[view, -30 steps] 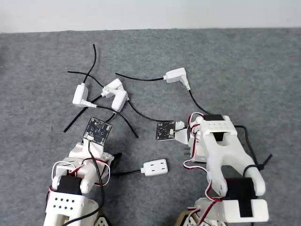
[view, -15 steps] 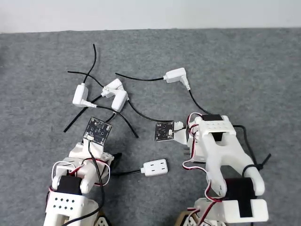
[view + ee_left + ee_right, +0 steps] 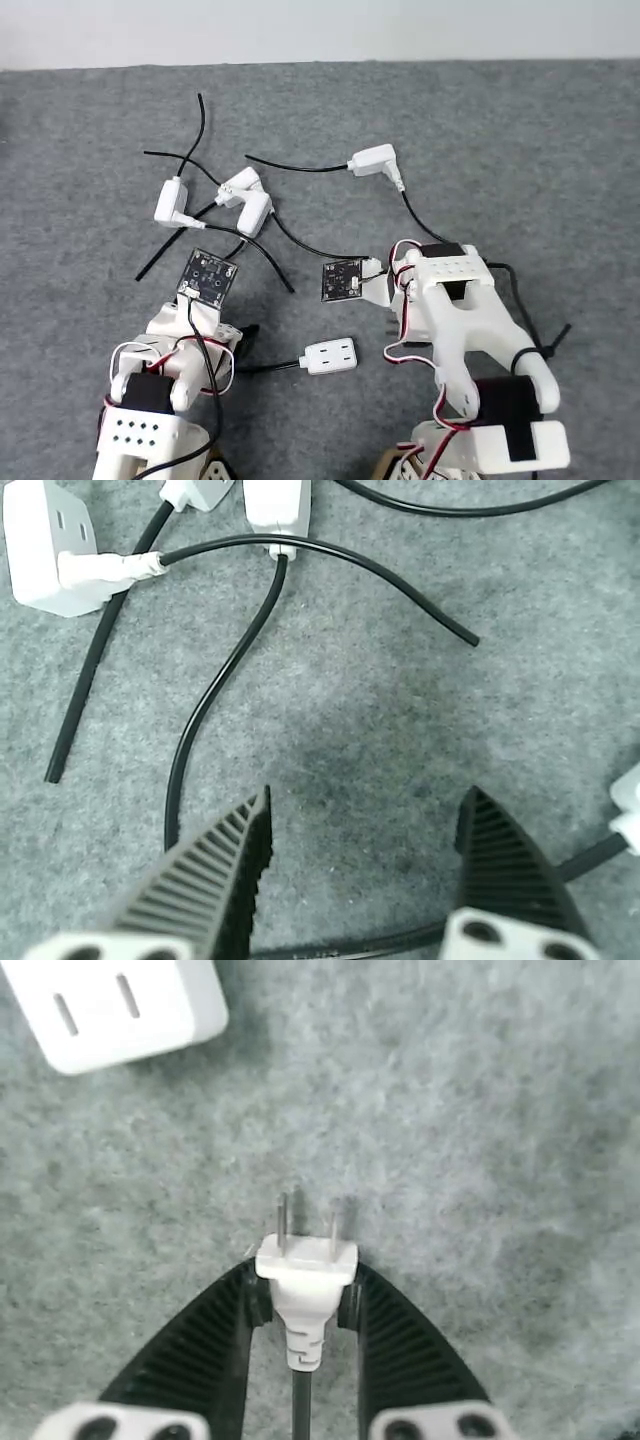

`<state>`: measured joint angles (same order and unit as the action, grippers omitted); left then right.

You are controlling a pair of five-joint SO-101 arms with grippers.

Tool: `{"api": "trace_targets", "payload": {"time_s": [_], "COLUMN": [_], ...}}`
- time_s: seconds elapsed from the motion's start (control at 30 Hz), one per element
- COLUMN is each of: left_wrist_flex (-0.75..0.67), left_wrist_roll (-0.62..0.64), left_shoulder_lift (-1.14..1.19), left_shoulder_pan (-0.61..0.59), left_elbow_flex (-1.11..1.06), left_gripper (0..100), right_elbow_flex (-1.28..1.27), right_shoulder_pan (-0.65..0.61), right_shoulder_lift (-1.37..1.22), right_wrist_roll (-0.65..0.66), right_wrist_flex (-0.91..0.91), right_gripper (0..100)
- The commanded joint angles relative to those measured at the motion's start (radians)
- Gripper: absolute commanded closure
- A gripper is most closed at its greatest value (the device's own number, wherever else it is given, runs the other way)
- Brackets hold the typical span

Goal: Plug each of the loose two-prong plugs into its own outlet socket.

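We see our right pincer point(image 3: 303, 1295) pinching a two-prong plug point(image 3: 305, 1260) near an outlet socket point(image 3: 115, 1005); our left pincer point(image 3: 365, 825) hangs spread.

No print, number or sign legible. Checked: white plastic outlet block point(image 3: 330, 355), white two-prong plug point(image 3: 305, 1270), small black square circuit board point(image 3: 207, 276). Nothing readable on any.

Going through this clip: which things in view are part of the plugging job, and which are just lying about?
Part of the job:
two-prong plug, shut in the right gripper
outlet socket near it
other white plug and socket pieces on black cords: left piece, middle pair, angled piece

Just lying about:
grey mat, merely the surface
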<state>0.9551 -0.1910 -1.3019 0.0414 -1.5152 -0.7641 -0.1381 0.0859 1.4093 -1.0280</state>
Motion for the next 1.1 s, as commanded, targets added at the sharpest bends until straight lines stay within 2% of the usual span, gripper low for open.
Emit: {"api": "trace_targets", "payload": {"time_s": [0.0, 0.13, 0.23, 0.4, 0.5, 0.7, 1.07], "left_wrist_flex": [-0.025, -0.025, -0.072, -0.295, -0.385, -0.416, -0.457], "left_wrist_roll": [0.011, 0.012, 0.046, 0.361, 0.486, 0.557, 0.586], "left_shoulder_lift": [-0.009, -0.009, -0.011, -0.011, -0.011, -0.011, -0.011], "left_shoulder_pan": [0.008, 0.080, 0.212, 0.359, 0.419, 0.511, 0.517], "left_elbow_flex": [0.004, 0.004, 0.008, 0.002, 0.002, -0.022, -0.030], "left_gripper": [72, 72, 71, 72, 72, 72, 72], "right_elbow_flex": [0.054, 0.068, 0.089, 0.094, 0.094, 0.095, 0.095], "right_shoulder_pan": [-0.005, -0.016, -0.027, -0.030, -0.031, -0.085, -0.294], "right_shoulder_lift": [0.004, 0.016, 0.038, 0.127, 0.196, 0.351, 0.607], "right_wrist_roll": [-0.017, -0.187, -0.304, -0.379, -0.400, -0.430, -0.535], "right_wrist_flex": [0.002, 0.013, 0.002, -0.073, -0.124, -0.246, -0.397], "right_gripper": [98.9, 98.9, 98.9, 98.9, 98.9, 98.9, 98.9]}}
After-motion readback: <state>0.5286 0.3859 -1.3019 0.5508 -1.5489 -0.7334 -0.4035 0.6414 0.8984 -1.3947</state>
